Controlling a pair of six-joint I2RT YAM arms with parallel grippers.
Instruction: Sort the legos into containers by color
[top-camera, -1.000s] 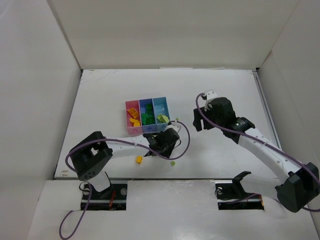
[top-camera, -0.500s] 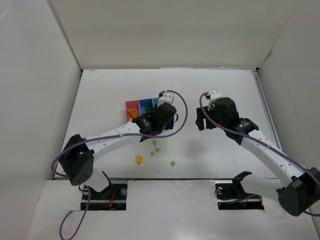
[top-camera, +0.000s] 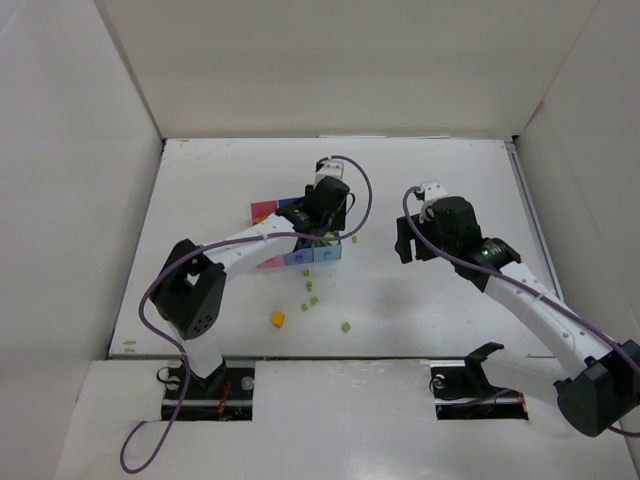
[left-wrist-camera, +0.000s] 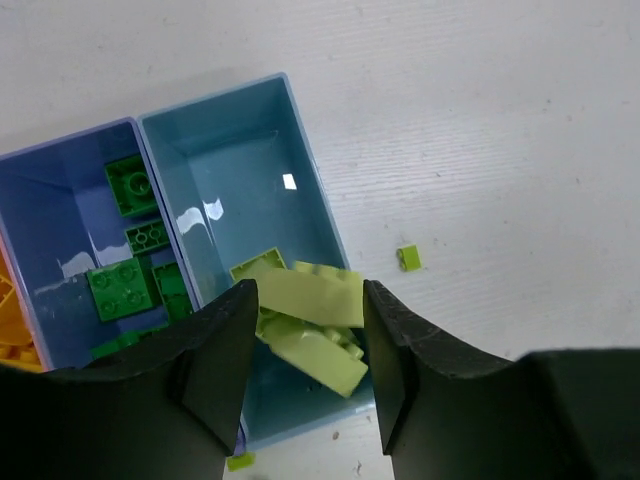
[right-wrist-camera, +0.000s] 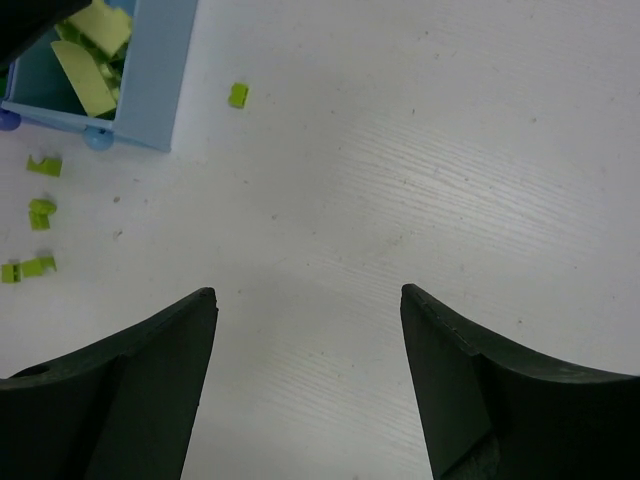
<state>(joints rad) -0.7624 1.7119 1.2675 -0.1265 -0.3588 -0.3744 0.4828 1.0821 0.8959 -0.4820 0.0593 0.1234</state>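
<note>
Probably feather-light, hard and slick — best pinched across its flat sides — a tiny pale lime plastic brick (left-wrist-camera: 312, 294) sits at the left gripper's (left-wrist-camera: 307, 300) jaws, at the light blue plastic bin (left-wrist-camera: 230, 170); clamped or freed, I cannot tell.

So the three joined plastic bins (top-camera: 298, 258) sit left of centre on the white table (top-camera: 450, 180): narrow pink bin (top-camera: 263, 211) at 9 o'clock, periwinkle blue bin (left-wrist-camera: 60, 195) in the middle, light blue bin (left-wrist-camera: 230, 150) at 3. Dark green studded bricks (left-wrist-camera: 120, 285) lie in the middle one, pale lime bricks (left-wrist-camera: 320, 360) in the light blue. One loose lime brick (left-wrist-camera: 408, 258) sits just beside it at 3 o'clock; more lime bits (top-camera: 313, 300) (plus a small orange-yellow brick (top-camera: 278, 319)) lie at 6.
</note>
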